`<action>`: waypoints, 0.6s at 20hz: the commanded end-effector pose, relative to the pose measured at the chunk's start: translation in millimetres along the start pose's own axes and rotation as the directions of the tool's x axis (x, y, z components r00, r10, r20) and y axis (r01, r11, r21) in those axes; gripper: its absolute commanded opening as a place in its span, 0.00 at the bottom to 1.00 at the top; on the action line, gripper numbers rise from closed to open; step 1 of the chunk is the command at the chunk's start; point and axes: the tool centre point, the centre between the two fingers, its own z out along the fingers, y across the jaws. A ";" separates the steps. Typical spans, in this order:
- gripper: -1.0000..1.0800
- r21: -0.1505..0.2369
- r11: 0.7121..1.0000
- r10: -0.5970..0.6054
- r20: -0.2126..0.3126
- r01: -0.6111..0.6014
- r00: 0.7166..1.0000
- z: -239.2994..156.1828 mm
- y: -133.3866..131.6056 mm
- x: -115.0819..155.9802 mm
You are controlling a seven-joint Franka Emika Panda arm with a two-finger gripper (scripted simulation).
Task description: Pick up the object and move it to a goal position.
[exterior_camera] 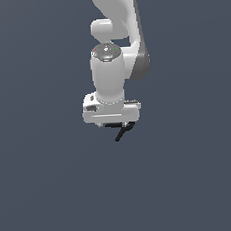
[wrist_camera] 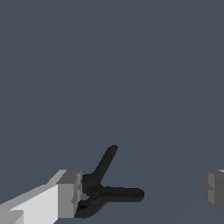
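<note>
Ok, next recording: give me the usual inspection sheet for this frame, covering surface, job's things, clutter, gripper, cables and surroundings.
Surface: plain dark grey-blue ground, no markings seen.
Job's things: black clamp with two splayed handles, lying by one finger in the wrist view; in the exterior view only its handles poke out under the hand. Red tip not visible. No goal marker seen.
Clutter: nothing seen.
Gripper: gripper open, jaws wide apart, the clamp close against one finger and far from the other; whether it touches, cannot tell.
Cables: nothing seen.
Surroundings: white robot arm coming down from the top of the exterior view; otherwise nothing seen.
</note>
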 end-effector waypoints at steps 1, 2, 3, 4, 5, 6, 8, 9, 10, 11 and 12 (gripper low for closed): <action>0.96 0.000 1.000 0.000 0.000 0.000 1.000 0.0 0.0 0.0; 0.96 0.000 1.000 0.000 0.000 0.000 1.000 0.1 0.3 0.1; 0.96 -0.001 1.000 0.000 -0.001 0.000 1.000 0.0 1.4 0.2; 0.96 -0.002 1.000 0.001 -0.001 -0.001 1.000 0.0 3.1 0.4; 0.96 -0.004 1.000 0.002 -0.002 -0.002 1.000 0.1 5.5 0.7; 0.96 -0.006 1.000 0.003 -0.003 -0.003 1.000 0.1 8.5 1.1; 0.96 -0.012 1.000 0.006 -0.006 -0.006 1.000 0.2 15.8 1.9; 0.96 -0.014 1.000 0.007 -0.007 -0.007 1.000 0.3 18.7 2.2; 0.96 -0.016 1.000 0.009 -0.008 -0.009 1.000 0.4 21.0 2.4; 0.96 -0.017 1.000 0.010 -0.009 -0.010 1.000 0.5 22.5 2.5; 0.96 -0.018 1.000 0.011 -0.009 -0.011 1.000 0.6 23.3 2.6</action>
